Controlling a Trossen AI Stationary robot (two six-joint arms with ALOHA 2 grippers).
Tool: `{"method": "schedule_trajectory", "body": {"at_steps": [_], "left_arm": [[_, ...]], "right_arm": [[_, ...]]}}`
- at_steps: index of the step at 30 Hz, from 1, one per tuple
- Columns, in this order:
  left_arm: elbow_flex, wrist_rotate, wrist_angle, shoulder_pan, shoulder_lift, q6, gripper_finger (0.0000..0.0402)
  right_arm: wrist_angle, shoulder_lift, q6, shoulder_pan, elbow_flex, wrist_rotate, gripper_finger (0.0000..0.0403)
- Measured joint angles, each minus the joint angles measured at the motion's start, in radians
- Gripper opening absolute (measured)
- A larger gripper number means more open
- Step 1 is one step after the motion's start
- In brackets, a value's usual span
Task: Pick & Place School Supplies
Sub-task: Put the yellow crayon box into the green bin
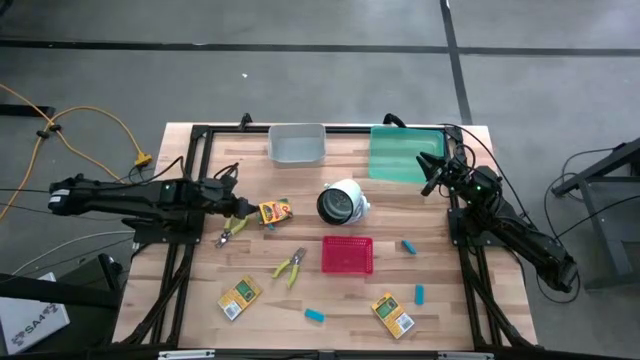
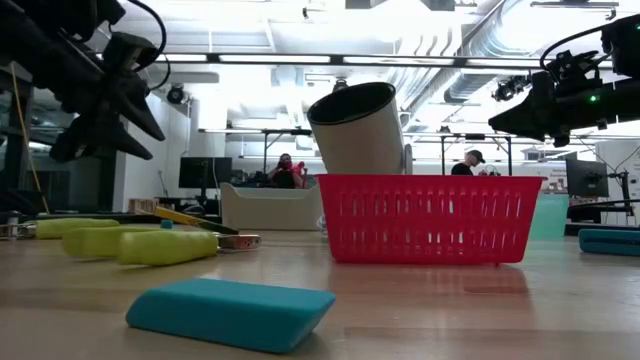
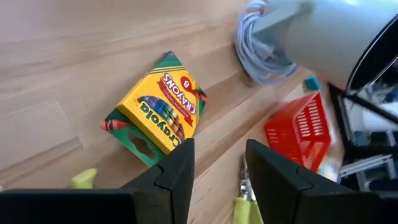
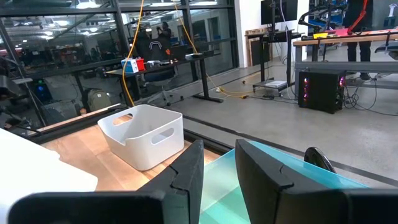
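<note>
My left gripper (image 1: 237, 206) (image 3: 217, 167) hovers open above the table's left-middle, tipped downward. Just past its fingertips, a yellow-and-green crayon box (image 1: 275, 211) (image 3: 156, 112) lies flat. One yellow-handled plier tool (image 1: 236, 227) (image 3: 244, 190) lies below the fingers; a second (image 1: 290, 266) lies farther toward the near edge. Two more crayon boxes (image 1: 240, 297) (image 1: 392, 314) lie near the front. Light-blue blocks (image 1: 408, 246) (image 1: 420, 293) (image 1: 314, 315) are scattered at the right and front. My right gripper (image 1: 432, 176) (image 4: 217, 171) waits at the far right over the green tray, slightly open, holding nothing.
A white cylinder (image 1: 342, 201) stands tilted mid-table with a coiled cord (image 3: 261, 53) behind it. A red basket (image 1: 347, 254) stands in front of it. A grey bin (image 1: 297, 143) and green tray (image 1: 405, 153) stand at the far edge. Black frame rails (image 1: 185, 250) run along both sides.
</note>
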Motion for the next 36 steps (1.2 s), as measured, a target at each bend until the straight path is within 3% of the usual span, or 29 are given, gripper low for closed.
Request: {"method": "schedule_trajectory", "body": {"at_steps": [8,12,24,36], "left_arm": [[0.001,0.002,-0.198,0.058,-0.087,-0.145,0.0140],[0.001,0.002,-0.212,0.058,-0.081,-0.231,0.0140],[0.001,-0.001,-0.081,0.058,0.160,-0.373,0.0140],[0.001,-0.046,-0.067,0.045,0.224,-0.413,0.0140]], "right_arm": [[0.000,0.000,0.000,0.000,0.000,0.000,0.0085],[0.000,0.000,0.000,0.000,0.000,0.000,0.0085],[0.000,0.000,0.000,0.000,0.000,0.000,0.0085],[0.000,0.000,0.000,0.000,0.000,0.000,0.0085]]}}
